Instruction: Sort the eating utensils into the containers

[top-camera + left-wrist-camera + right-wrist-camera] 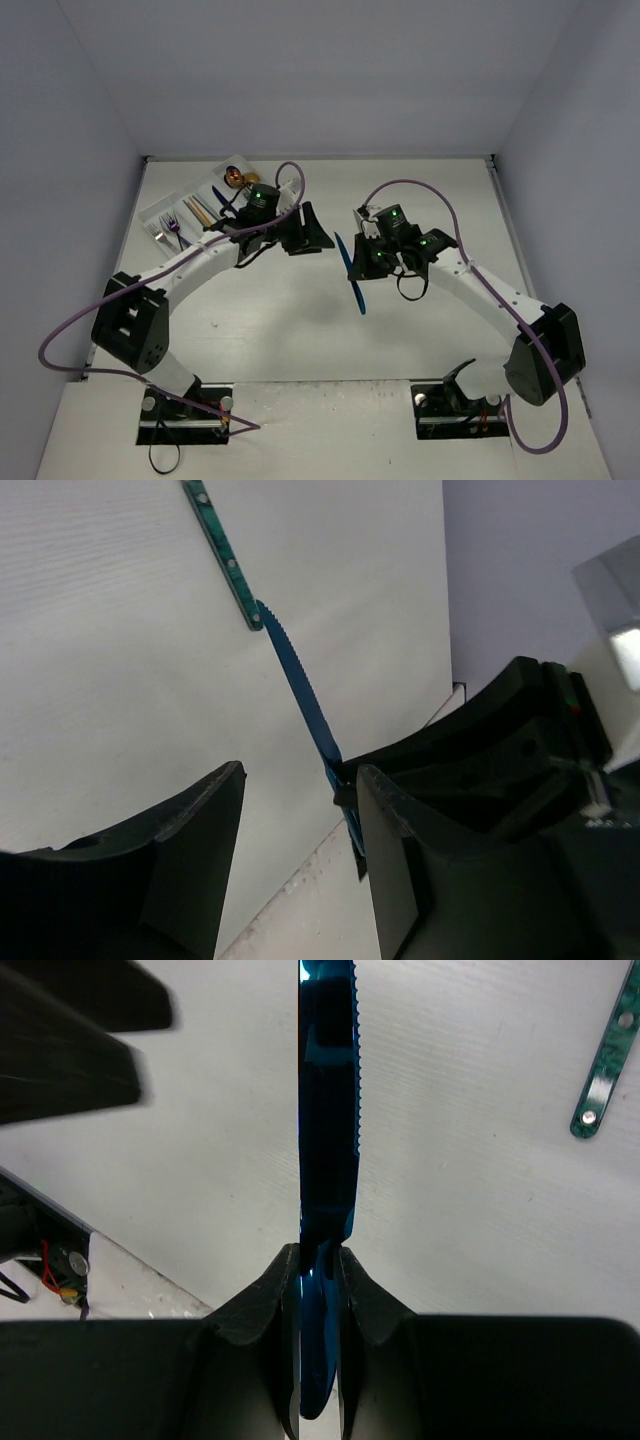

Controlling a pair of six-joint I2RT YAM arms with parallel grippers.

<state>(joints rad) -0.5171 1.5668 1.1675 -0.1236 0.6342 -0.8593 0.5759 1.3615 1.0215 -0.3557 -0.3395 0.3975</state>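
A white table boxed in by pale grey walls carries the translucent tray at its far left corner. The tray already holds several utensils in its long compartments: a gold spoon, a purple fork, a silver fork and a few slim gold and blue pieces too small to name. 1 blue knife is outside the tray, held above mid-table, where the right gripper pinches its handle between fingers pressed close. The left gripper hangs near it, between knife and tray, jaws spread and holding nothing. A teal riveted strip shows near the blade; whether it is a separate utensil cannot be told. Sorting looks mostly done, with at least this knife left to place.
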